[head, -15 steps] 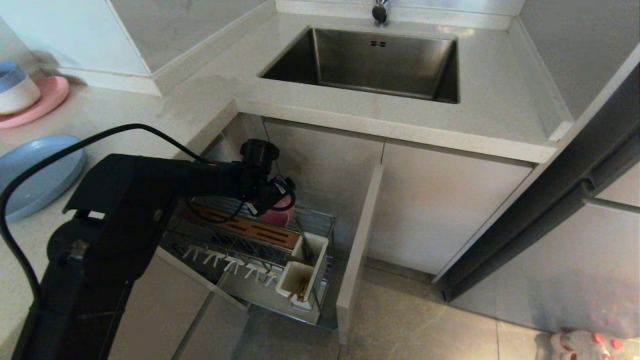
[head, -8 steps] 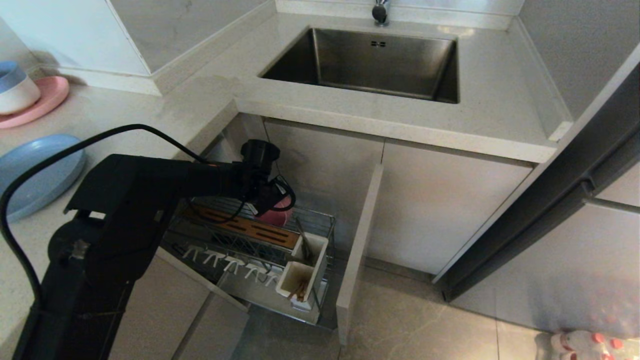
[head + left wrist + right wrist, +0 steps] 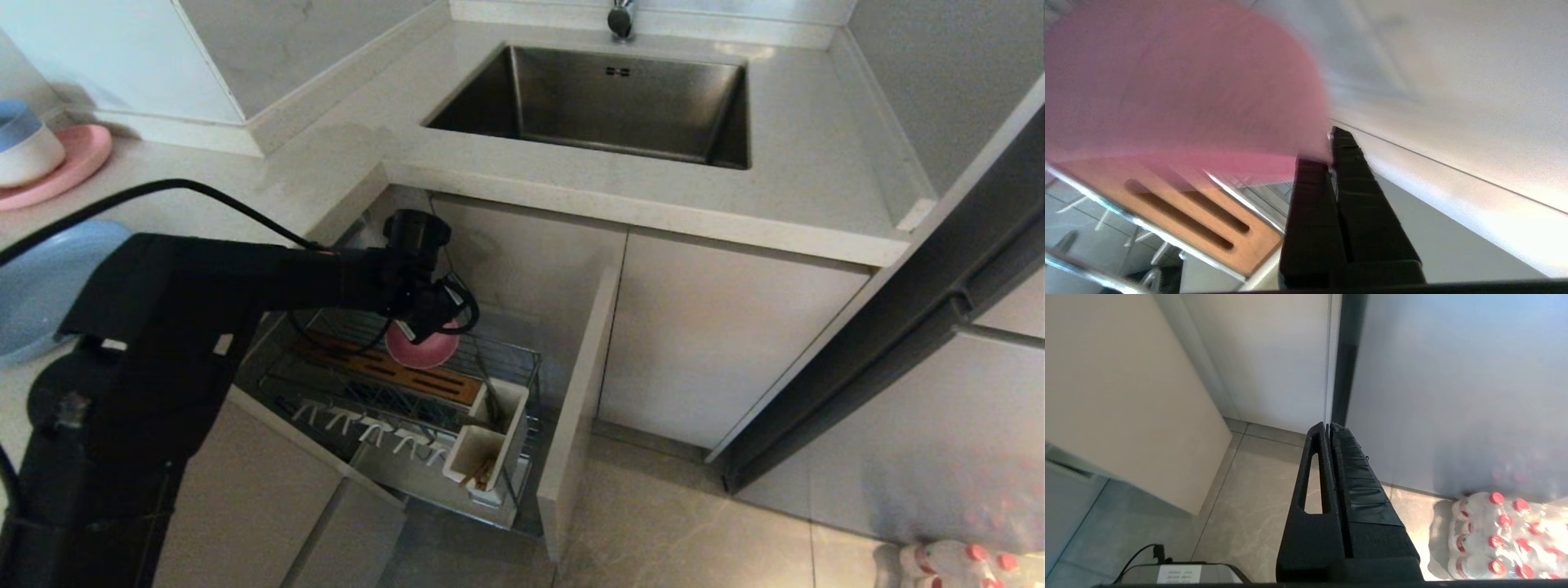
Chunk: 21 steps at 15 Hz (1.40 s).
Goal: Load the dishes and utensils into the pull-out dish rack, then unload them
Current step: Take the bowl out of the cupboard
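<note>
Pale stone countertop (image 3: 343, 167) wraps an L-shaped corner, with a steel sink (image 3: 604, 102) at upper centre of the head view. Below the counter, the pull-out dish rack (image 3: 424, 400) stands drawn out over the tiled floor, lower centre of frame: chrome wire, brown slotted wooden strip (image 3: 384, 374), white prongs (image 3: 359, 425), white utensil box (image 3: 482, 449) at its right end with chopsticks (image 3: 483, 474) in the near compartment.

Left gripper (image 3: 426, 327) reaches in from the left, over the back of the rack. Fingers (image 3: 1327, 196) pressed together on the rim of the pink bowl (image 3: 422, 347); bowl hangs tilted, clear above the wooden strip, blurred in the left wrist view.

Blue plate (image 3: 37, 290) sits on the counter at the left edge, partly behind the arm. Pink plate (image 3: 69, 163) with a blue-and-white bowl (image 3: 24, 143) on it, upper left.

Right gripper (image 3: 1329, 433) hangs over the floor, fingers together, holding nothing; bottled water pack (image 3: 1498, 535) just beside it, lower right.
</note>
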Motion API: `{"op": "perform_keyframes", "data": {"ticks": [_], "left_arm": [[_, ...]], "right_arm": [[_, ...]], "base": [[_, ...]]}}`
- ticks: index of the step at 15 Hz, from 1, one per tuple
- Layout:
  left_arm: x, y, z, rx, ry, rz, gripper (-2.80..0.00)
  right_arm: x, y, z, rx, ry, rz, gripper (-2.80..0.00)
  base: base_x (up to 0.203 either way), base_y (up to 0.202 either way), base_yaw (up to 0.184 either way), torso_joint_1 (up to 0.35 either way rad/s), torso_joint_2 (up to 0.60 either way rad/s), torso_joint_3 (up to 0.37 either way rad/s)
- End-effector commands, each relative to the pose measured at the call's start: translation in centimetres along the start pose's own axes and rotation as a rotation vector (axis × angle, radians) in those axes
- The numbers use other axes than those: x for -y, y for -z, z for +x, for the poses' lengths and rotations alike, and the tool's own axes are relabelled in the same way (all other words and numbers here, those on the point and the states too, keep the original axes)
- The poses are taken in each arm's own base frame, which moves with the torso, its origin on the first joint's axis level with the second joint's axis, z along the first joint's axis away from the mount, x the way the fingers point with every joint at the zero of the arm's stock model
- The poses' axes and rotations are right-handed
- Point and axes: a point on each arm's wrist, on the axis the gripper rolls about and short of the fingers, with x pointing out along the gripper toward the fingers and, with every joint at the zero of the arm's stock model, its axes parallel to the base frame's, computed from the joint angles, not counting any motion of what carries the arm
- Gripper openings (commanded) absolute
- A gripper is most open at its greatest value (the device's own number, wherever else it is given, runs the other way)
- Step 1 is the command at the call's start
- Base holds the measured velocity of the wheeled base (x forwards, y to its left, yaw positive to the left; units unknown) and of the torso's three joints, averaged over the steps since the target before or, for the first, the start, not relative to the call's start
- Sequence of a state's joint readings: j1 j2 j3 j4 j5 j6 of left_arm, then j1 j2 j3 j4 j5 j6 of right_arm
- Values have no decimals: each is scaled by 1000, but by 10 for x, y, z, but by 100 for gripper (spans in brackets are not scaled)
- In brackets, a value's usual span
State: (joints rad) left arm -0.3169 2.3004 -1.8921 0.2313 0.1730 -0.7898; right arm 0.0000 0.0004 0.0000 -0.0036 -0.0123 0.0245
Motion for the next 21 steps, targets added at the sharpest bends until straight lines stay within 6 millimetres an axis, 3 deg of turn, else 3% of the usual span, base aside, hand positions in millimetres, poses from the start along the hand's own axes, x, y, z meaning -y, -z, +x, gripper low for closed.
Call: {"op": "perform_keyframes", "data": {"ticks": [1,5,8,13,15,18,19,21], "left_arm": [[10,-9,-29,28,45,-7,-280],[30,-10,-93,47,138,-12,-280],[45,0,-141,-18,216,-31,-280],[51,8,-248,-128,448,-37,-280],[37,-1,-309,-94,555,-37,-280],[-2,-13,-401,4,726,6,-280],[-19,-17,-425,58,752,55,-280],[-50,-26,-448,194,669,177,-280]], "right_arm": [[0,0,0,-1,0,0,-280],[0,0,0,0,0,0,-280],[0,0,0,-1,0,0,-280],[0,0,0,0,0,0,-280],[0,0,0,0,0,0,-280],[0,0,0,0,0,0,-280],[0,0,0,-1,0,0,-280],[0,0,0,0,0,0,-280]], "base": [[0,0,0,0,0,0],[0,0,0,0,0,0],[0,0,0,0,0,0],[0,0,0,0,0,0],[0,0,0,0,0,0],[0,0,0,0,0,0],[0,0,0,0,0,0],[0,0,0,0,0,0]]}}
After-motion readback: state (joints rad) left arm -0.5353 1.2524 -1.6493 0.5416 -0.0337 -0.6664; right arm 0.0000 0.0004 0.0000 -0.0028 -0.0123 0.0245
